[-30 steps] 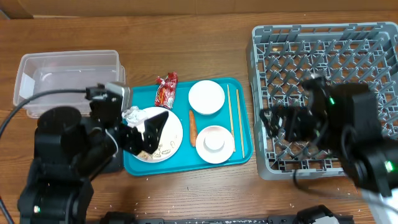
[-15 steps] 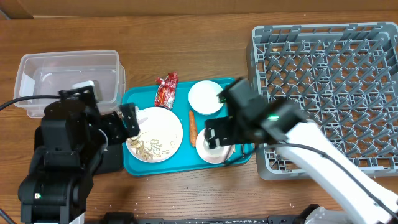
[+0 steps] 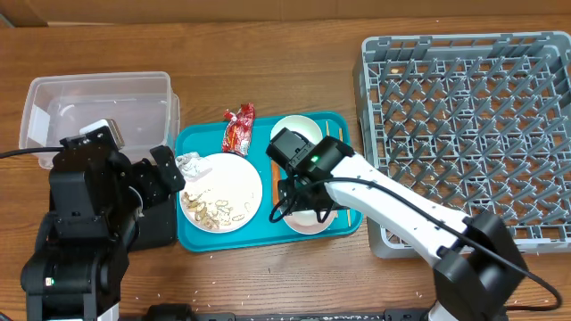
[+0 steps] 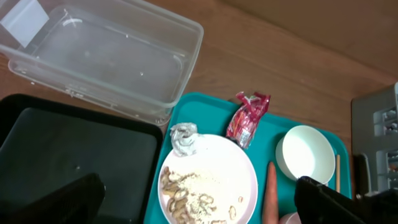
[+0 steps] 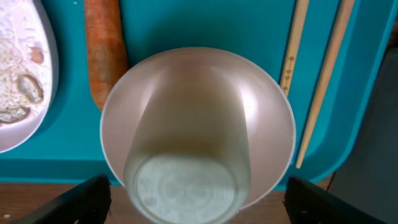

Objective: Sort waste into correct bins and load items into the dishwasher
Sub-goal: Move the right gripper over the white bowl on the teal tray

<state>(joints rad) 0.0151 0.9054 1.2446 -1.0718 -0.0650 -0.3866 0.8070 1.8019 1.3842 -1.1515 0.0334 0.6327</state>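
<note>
Right arm stretched across the tray point(image 3: 349, 220), wrist bent down. We log its claw point(image 5: 199, 200) spread wide directly above the bowl point(image 5: 198, 112) at the tray's near edge. Left claw point(image 3: 168, 174) spread too, hovering at the tray's left rim.

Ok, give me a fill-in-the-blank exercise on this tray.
The right gripper hangs over a white ____.
Between that and the plate lies an orange ____.
The chopsticks rest on the teal ____.
Missing words: bowl, carrot, tray.
</note>
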